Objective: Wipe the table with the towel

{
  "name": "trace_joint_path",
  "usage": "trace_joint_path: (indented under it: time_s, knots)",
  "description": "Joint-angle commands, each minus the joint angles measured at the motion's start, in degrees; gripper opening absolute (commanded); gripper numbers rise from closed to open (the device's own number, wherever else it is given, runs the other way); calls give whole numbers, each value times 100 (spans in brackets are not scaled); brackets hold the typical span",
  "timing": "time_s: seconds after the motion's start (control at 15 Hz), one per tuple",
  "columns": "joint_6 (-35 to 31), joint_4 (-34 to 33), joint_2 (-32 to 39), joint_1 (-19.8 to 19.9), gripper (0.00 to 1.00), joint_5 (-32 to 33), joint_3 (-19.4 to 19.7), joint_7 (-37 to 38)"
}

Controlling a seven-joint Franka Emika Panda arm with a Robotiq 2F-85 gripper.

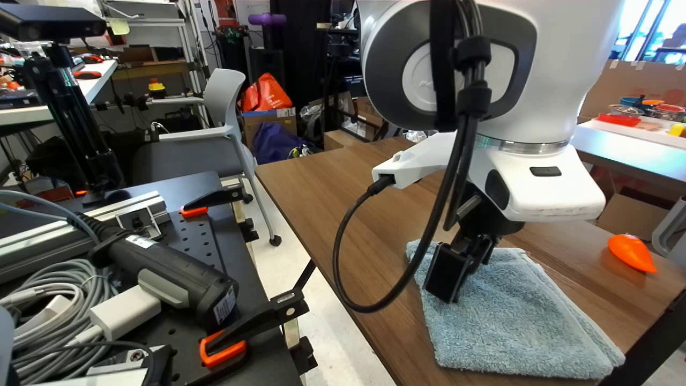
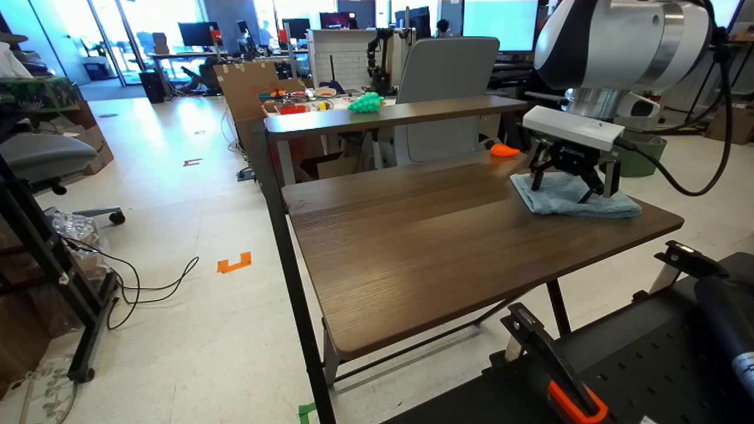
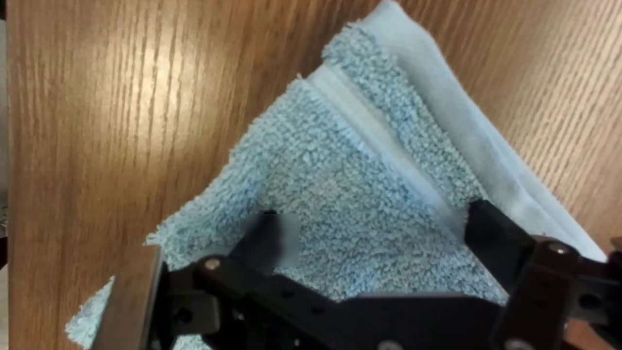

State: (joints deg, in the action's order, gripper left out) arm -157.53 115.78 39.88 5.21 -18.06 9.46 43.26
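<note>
Exterior views angled down, sharing table (image 2: pixel 412 253); wrist view close above towel (image 3: pixel 354 189), facing down.

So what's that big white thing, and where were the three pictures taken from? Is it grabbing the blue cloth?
The big white thing is a robot arm, a machine with black jaws at its end for pinching things. Two pictures come from cameras standing outside the robot. The close-up comes from a camera on its wrist, looking down past the jaws. On the brown table lies a folded, fluffy blue-grey towel, and a small orange thing lies apart from it. The jaws stand wide apart, with cloth lying flat between them, so it doesn't seem to be holding anything. I can't tell whether their tips press on the towel. The robot's job is to wipe the table with it.
</note>
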Motion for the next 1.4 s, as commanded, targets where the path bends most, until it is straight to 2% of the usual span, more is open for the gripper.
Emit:
trace_joint_path:
  time_s: [0.0, 0.2, 0.33, 0.6, 0.8, 1.0, 1.2, 1.33]
  knots:
    - [68, -87, 41, 41, 100, -66, -12, -125]
    - [467, -371, 257, 88, 100, -146, -62, 14]
    - [732, -398, 303, 171, 100, -60, -66, -164]
    - [860, 176, 96, 186, 100, 65, -166, -1008]
    - [459, 683, 43, -165, 100, 126, -117, -1253]
    - [602, 823, -110, -452, 100, 80, -211, -1226]
    - [853, 433, -112, -494, 100, -161, -375, -1075]
    - [1214, -197, 114, -483, 100, -314, -294, -525]
